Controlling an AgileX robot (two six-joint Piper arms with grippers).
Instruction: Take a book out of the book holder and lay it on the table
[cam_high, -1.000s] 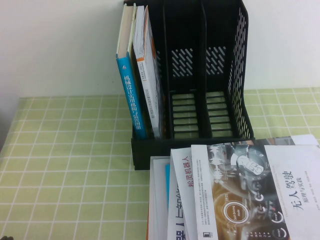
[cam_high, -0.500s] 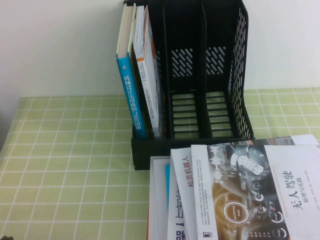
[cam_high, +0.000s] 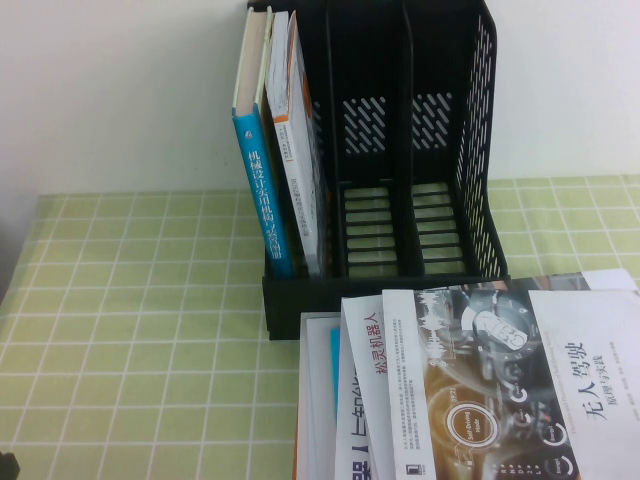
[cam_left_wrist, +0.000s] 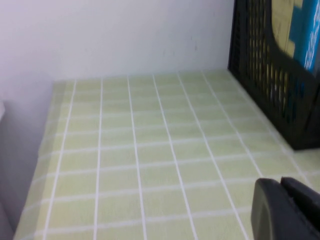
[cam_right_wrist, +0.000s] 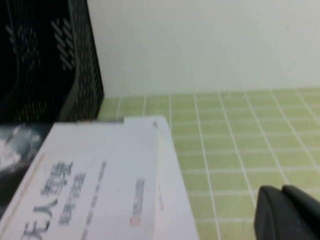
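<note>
The black book holder (cam_high: 470, 150) stands at the back of the table. Its left compartment holds two upright books: a blue-spined book (cam_high: 262, 190) and a white and orange book (cam_high: 300, 160). The other two compartments are empty. My left gripper (cam_left_wrist: 280, 182) is shut and empty, high over the tablecloth to the left of the holder (cam_left_wrist: 270, 85). My right gripper (cam_right_wrist: 281, 190) is shut and empty, over the cloth to the right of the lying books (cam_right_wrist: 100, 185). Only a dark bit of the left arm (cam_high: 5, 466) shows in the high view.
Several books lie overlapped (cam_high: 500, 380) on the table right in front of the holder, the top one white with a grey cover picture. The green checked tablecloth (cam_high: 130, 320) lies bare on the left. A white wall stands behind.
A dark bit of the left arm shows slightly more at the bottom left corner of the high view. The books and holder have not moved.
</note>
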